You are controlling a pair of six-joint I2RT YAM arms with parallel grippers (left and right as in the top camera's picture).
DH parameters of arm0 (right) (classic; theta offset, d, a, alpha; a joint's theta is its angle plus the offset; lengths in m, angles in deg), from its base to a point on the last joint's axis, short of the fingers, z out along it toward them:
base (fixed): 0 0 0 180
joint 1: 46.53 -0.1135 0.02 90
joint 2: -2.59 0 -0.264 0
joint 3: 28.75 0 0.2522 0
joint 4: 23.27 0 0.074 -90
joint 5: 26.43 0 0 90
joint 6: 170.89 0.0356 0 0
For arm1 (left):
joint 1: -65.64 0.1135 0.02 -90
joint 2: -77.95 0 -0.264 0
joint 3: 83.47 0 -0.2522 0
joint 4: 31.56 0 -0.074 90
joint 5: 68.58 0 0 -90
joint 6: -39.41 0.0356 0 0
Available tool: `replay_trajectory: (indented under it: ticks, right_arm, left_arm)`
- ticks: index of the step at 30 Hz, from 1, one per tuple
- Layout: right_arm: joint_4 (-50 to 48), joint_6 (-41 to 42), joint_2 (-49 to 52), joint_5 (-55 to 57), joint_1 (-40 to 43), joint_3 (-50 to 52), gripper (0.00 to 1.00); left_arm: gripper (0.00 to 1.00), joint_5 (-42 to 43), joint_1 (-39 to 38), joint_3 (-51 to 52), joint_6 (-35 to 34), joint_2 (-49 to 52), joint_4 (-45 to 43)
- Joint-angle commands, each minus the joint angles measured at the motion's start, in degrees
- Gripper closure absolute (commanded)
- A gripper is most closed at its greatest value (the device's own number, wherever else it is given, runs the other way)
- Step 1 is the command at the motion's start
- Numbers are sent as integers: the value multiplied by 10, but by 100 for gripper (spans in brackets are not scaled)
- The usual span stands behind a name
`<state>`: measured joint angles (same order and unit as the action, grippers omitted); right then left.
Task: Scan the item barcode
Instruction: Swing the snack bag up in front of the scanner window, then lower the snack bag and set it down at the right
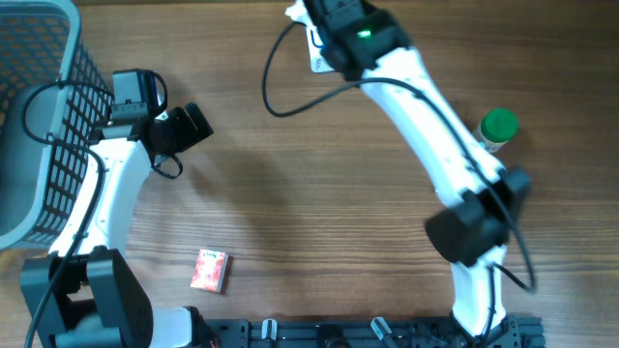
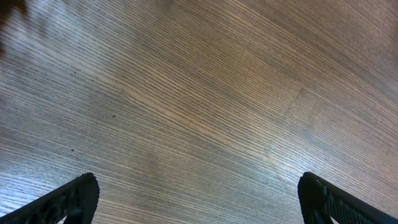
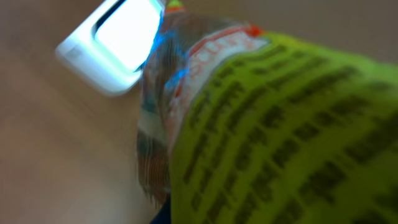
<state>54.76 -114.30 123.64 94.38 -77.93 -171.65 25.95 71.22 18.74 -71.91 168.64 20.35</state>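
Two arms work over a wooden table (image 1: 319, 213). At the far left stands a grey wire basket (image 1: 39, 116), cut off by the edge of the overhead view, so what lies inside cannot be told. Just beside it hangs the left gripper (image 1: 189, 126), its jaws spread wide with nothing between them. Its own camera shows only bare wood below, so it seems parked out of the way.

Nearer the front edge lies a small red box (image 1: 210, 270), flat and well apart from either arm, probably waiting its turn.

Further right, the right gripper (image 1: 327, 34) reaches to the far edge of the table. Its jaws do not show in any view, being covered from above by the wrist and in its own camera by the load. They are pressed together, and I judge they pinch the green printed packet (image 3: 280, 124) that fills that camera. The packet is held just beside the white scanner (image 3: 115, 46), evidently being carried away from it to be set down. The picture is blurred, so no barcode can be made out, nor whether it faces the window.

At the far right stands a green-capped bottle (image 1: 499, 128), partly hidden by the arm.
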Motion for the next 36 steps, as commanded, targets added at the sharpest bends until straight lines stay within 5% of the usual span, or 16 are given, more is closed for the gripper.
replay_trajectory:
  ticks: [1,5,18,19,22,24,36]
  right_arm:
    - [143,140,-42,-169,28,-6,96]
    - [279,190,-38,-319,80,11,96]
    - [179,250,-40,-337,266,361,93]
    - [170,250,-40,-337,274,376,83]
    - [149,259,-40,-332,301,417,23]
    - [146,273,-41,-315,311,420,5]
    - [251,390,-55,-163,295,239,0]
  left_arm:
    - [0,-2,2,-2,3,2,0]
    - [0,-2,2,-2,3,2,0]
    - [0,-2,2,-2,3,2,0]
    - [0,-2,2,-2,3,2,0]
    - [0,-2,2,-2,3,2,0]
    - [0,-2,2,-2,3,2,0]
    - [0,-2,2,-2,3,2,0]
